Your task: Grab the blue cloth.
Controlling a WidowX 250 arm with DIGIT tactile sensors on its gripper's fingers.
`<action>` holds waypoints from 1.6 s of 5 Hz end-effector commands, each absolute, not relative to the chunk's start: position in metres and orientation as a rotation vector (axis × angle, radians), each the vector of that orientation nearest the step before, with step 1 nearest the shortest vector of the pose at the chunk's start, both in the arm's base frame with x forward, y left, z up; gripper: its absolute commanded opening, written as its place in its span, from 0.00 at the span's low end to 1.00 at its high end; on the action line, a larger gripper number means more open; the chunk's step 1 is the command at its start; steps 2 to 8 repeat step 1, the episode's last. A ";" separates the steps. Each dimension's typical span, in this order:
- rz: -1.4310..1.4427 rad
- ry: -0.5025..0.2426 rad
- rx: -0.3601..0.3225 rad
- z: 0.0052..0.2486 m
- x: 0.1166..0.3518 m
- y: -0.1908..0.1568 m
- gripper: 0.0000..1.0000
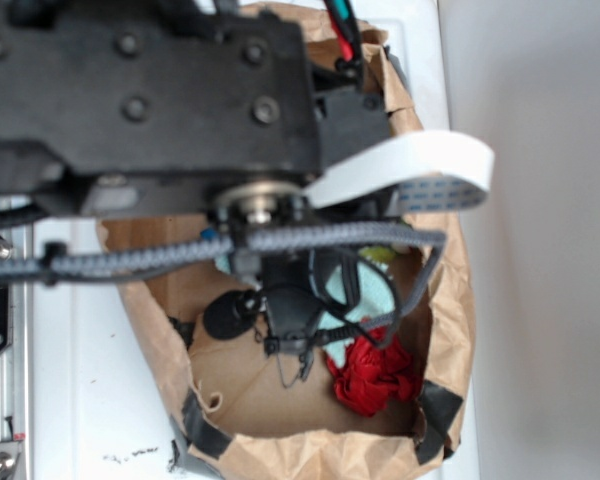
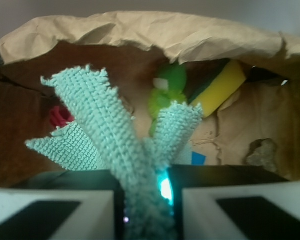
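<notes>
Where brown paper bag (image 2: 140, 30) walls rise, blue cloth (image 2: 115, 140) in pincer (image 2: 146, 210).

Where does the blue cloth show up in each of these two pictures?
Exterior: the blue cloth peeks out mid-frame, mostly hidden behind the arm, just above the red bundle.
Wrist: it fills the centre, pinched in the gripper and fanning upward.
Shared landmark: the brown paper bag surrounds it in both.
</notes>
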State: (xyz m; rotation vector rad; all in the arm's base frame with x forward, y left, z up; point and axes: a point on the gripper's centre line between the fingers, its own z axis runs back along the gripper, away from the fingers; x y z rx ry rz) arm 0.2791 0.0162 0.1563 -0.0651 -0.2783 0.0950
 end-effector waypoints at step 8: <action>0.101 -0.355 -0.032 0.176 0.278 0.017 0.00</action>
